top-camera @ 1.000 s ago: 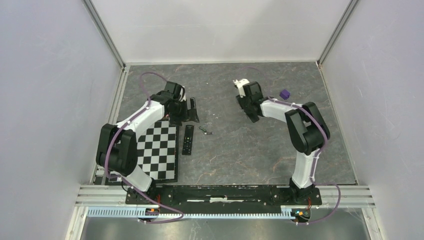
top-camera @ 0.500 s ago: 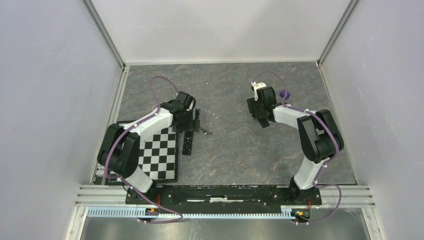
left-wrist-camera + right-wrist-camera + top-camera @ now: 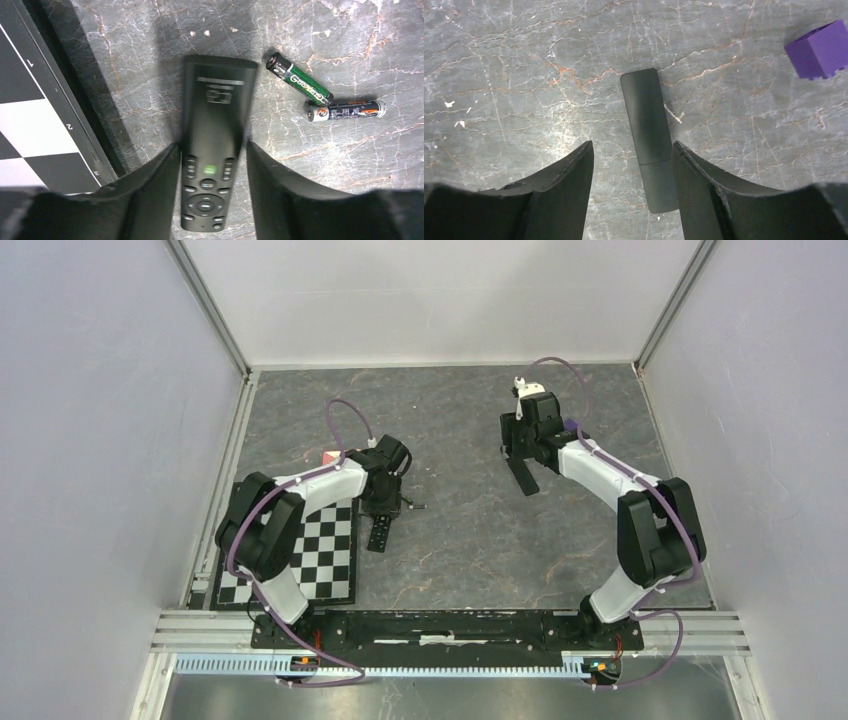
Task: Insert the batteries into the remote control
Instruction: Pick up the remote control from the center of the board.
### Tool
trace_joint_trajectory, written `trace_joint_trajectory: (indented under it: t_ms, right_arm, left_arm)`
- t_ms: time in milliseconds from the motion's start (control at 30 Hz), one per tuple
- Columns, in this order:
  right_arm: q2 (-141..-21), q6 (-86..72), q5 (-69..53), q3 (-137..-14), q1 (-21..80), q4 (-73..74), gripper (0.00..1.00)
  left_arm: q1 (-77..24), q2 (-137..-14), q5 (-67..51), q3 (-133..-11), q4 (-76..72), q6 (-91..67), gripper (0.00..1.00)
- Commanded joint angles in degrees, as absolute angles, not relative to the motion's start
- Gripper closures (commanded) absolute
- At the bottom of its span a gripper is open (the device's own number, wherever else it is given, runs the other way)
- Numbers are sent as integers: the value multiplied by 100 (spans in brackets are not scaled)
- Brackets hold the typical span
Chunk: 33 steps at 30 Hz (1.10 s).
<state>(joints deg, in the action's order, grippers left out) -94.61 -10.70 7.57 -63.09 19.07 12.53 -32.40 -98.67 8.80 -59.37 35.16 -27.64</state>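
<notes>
From above, the left arm (image 3: 310, 478) is reaching in over the corner of a chessboard (image 3: 315, 550). Its wrist is hanging over the far end of the remote control (image 3: 377, 536), which is lying on the grey marbled counter (image 3: 470, 540) just beside the board's right edge. The right arm (image 3: 600, 470) is stretching toward the far right of the counter, well apart from the remote.

In the left wrist view, the remote is lying buttons up and the left gripper (image 3: 211, 146) is straddling its button end, a finger (image 3: 145, 195) hugging each long side. Whether it is pinching the remote or only sitting close against it, I cannot tell. A green-and-black battery (image 3: 298, 84) and a black battery with orange print (image 3: 346, 110) are lying near the remote's other end, their ends close together.

In the right wrist view, the right gripper (image 3: 633, 146) is standing spread over a black bar (image 3: 649, 125) with a plain matte face and a seam across it, a clear gap showing on the bar's left. A purple cube (image 3: 819, 47) is sitting off to the right.
</notes>
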Motion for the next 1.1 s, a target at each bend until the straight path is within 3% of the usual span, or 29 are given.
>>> trace_joint_trajectory:
  t_ms: [0, 167, 300, 533, 1067]
  right_arm:
    - [-9179, -1546, 553, -6349, 1916, 1557, 38]
    - [-8926, -1656, -277, -6101, 1939, 1357, 36]
    - [-8729, -1685, -1407, -5803, 2258, 898, 25]
    - [-9080, -2794, -2833, -5428, 3192, -295, 21]
    - [-10170, -4537, -3241, -5789, 3717, -1239, 41]
  left_arm:
    - [-3256, -10018, 897, -5912, 3472, -3008, 49]
    - [-3371, -9837, 376, -5786, 3040, -2850, 60]
    - [-3420, -9614, 187, -5710, 2895, -2532, 66]
    - [-3421, -8536, -569, -4981, 1965, -2025, 69]
    - [-3419, -7891, -896, -4605, 1481, -1881, 71]
